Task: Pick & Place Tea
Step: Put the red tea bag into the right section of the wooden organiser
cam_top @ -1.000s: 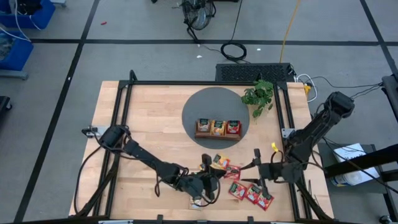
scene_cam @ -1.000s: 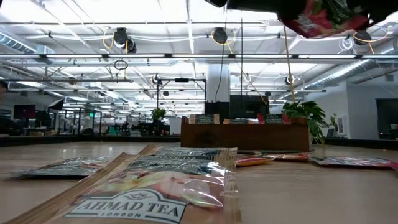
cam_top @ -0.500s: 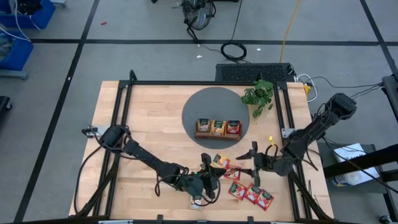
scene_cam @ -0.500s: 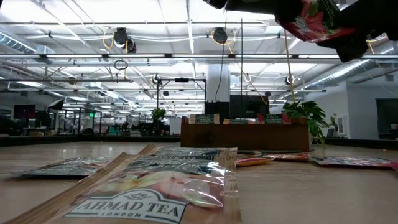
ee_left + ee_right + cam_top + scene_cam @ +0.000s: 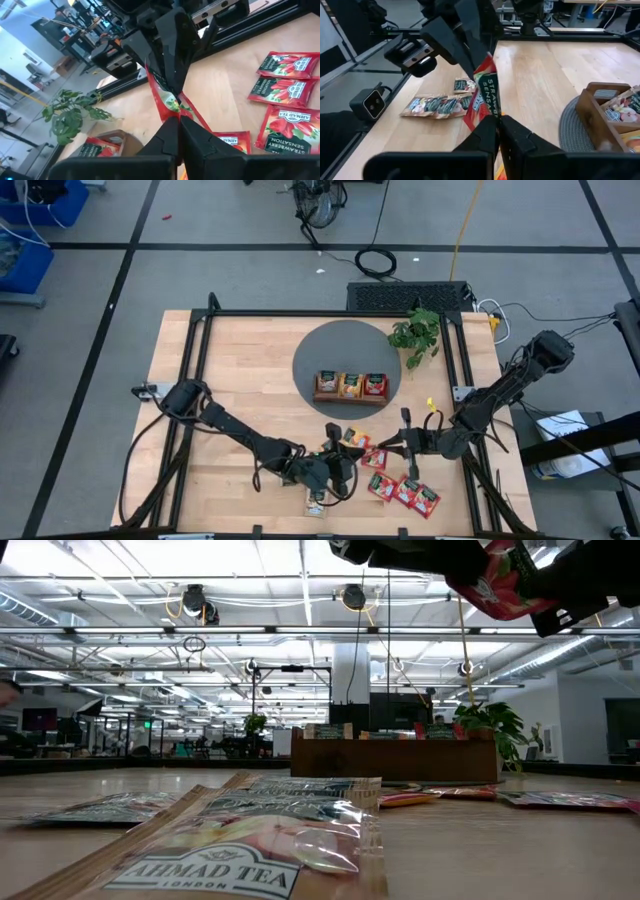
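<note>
A red tea sachet (image 5: pixel 167 92) hangs in the air over the table's near middle, between both grippers. My left gripper (image 5: pixel 350 463) reaches in from the table's left and is shut on it. My right gripper (image 5: pixel 381 447) reaches in from the right and is shut on its other end. The low view shows the sachet (image 5: pixel 498 585) high above the tabletop. More sachets lie flat on the wood: red ones (image 5: pixel 403 490) at the near right, orange ones (image 5: pixel 353 440) under the grippers, a pale one (image 5: pixel 316 505) at the near edge. My left gripper pinches one end of the red sachet (image 5: pixel 173 105) between its two fingers, which come in roughly level from the table's left. The sachet stands on edge, clear of the table. My right gripper pinches the opposite end (image 5: pixel 487 106) between its two fingers, coming roughly level from the table's right, facing the left gripper's fingers (image 5: pixel 465 37).
A brown wooden tray (image 5: pixel 350 387) with three compartments holding sachets stands on a dark round mat (image 5: pixel 330 345) at the table's middle. A green plant (image 5: pixel 417 335) stands at the far right. Black frame rails (image 5: pixel 200 350) run along the table's sides.
My right gripper has moved toward the table's left, up to the left gripper, and has shut from half open onto the free end of the red sachet. The left gripper has kept its hold, and the sachet stays lifted.
</note>
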Action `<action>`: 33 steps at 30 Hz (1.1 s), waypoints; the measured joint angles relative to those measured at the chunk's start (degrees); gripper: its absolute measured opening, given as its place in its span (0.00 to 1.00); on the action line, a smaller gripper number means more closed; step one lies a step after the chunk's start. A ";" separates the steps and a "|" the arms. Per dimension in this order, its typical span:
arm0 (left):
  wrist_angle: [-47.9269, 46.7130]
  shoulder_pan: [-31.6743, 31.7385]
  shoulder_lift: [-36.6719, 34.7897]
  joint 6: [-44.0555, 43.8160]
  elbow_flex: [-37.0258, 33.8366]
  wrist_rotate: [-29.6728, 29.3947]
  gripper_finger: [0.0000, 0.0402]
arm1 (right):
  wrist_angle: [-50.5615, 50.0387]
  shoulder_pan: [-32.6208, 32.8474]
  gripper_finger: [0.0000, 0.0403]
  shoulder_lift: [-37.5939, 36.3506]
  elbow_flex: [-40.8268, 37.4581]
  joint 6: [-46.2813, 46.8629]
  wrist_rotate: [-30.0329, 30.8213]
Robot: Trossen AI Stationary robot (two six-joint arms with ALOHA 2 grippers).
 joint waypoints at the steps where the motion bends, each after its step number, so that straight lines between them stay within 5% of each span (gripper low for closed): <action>1: -0.35 0.05 0.00 0.06 0.00 0.52 0.02 | 0.00 0.00 0.02 0.00 0.00 0.06 0.00; 5: -2.42 0.03 0.00 0.16 0.00 1.22 0.03 | -1.15 0.00 0.00 0.00 0.00 -0.21 -1.14; 16: -3.83 -0.67 0.00 0.17 0.00 0.55 0.33 | -5.78 0.00 0.00 -0.02 0.00 2.27 -1.16; 20: -11.93 -2.35 -1.40 -1.91 -0.04 -2.61 0.38 | -8.87 0.00 0.00 -0.04 0.00 3.42 -1.18; 27: -30.92 -4.87 -8.80 -21.37 -0.04 5.91 0.36 | -14.89 -0.05 0.00 -0.77 0.00 7.42 -1.98; 33: -32.46 -7.99 -12.99 -27.20 -4.42 8.46 0.25 | -26.16 -3.76 0.00 -4.07 4.06 8.90 -9.42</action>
